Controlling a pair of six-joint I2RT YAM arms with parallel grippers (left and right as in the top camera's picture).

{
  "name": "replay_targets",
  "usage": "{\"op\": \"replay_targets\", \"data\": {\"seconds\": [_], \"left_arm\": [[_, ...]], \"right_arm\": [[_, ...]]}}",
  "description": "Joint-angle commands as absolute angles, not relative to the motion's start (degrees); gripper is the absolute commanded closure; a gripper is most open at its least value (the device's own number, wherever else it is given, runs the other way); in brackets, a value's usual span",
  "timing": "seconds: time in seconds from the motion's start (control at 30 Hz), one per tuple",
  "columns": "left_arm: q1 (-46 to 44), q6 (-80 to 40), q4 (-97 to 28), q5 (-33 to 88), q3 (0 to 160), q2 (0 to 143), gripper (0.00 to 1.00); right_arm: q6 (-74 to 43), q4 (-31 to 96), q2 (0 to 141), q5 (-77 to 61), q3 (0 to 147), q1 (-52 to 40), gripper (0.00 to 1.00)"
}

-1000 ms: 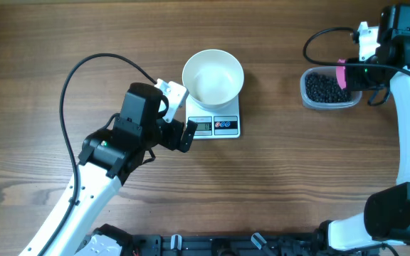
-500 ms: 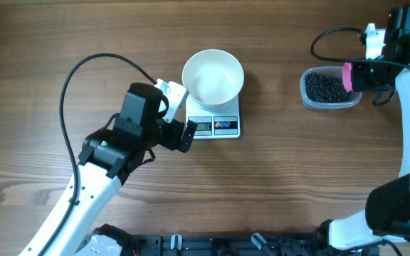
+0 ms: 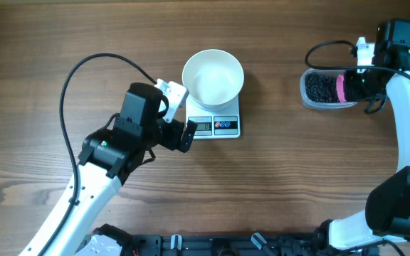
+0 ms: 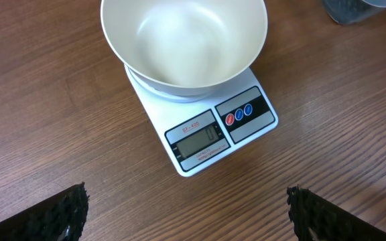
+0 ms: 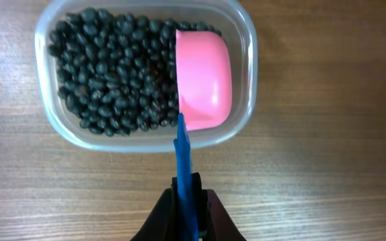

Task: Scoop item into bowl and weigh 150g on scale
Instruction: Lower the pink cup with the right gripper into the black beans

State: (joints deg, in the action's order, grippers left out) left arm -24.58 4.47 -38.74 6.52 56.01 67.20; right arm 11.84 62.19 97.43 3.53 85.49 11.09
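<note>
Wooden worktop (image 3: 297,178), plain grain. White bowl (image 3: 213,76) sits on scale (image 3: 223,128), both just ahead of left hand (image 3: 182,114), whose jaws are spread wide, holding nothing. Clear tub (image 5: 243,40) lies just ahead of right hand (image 5: 187,204), which is clamped on the blue handle (image 5: 181,154) of pink scoop (image 5: 204,80); the scoop head is inside the tub. Loose black item (image 5: 112,73) lies heaped in the tub beside the scoop head.

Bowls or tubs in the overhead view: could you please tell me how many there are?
2: the white bowl sits on the scale mid-table; the clear tub of black pellets is far right, under the pink scoop. None appears hidden.
</note>
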Motion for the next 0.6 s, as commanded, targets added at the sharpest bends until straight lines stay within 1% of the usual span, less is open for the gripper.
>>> {"op": "replay_targets", "data": {"seconds": [0.0, 0.17, 0.37, 0.43, 0.57], "left_arm": [[-24.3, 5.6, -38.6, 6.6, 57.0, 67.5, 0.0], [-24.3, 5.6, -38.6, 6.6, 57.0, 67.5, 0.0], [-24.3, 5.6, -38.6, 6.6, 57.0, 67.5, 0.0], [-24.3, 5.6, -38.6, 6.6, 57.0, 67.5, 0.0], [-24.3, 5.6, -38.6, 6.6, 57.0, 67.5, 0.0]], "right_arm": [[11.7, 61.5, 98.2, -2.8, 84.7, 11.2, 0.96], [11.0, 61.2, 98.2, -7.0, 84.6, 11.1, 0.96], [11.7, 61.8, 98.2, -6.5, 84.6, 11.1, 0.96], [11.8, 61.6, 98.2, -3.4, 84.6, 11.1, 0.96], [8.8, 59.6, 98.1, 7.8, 84.6, 11.1, 0.96]]}}
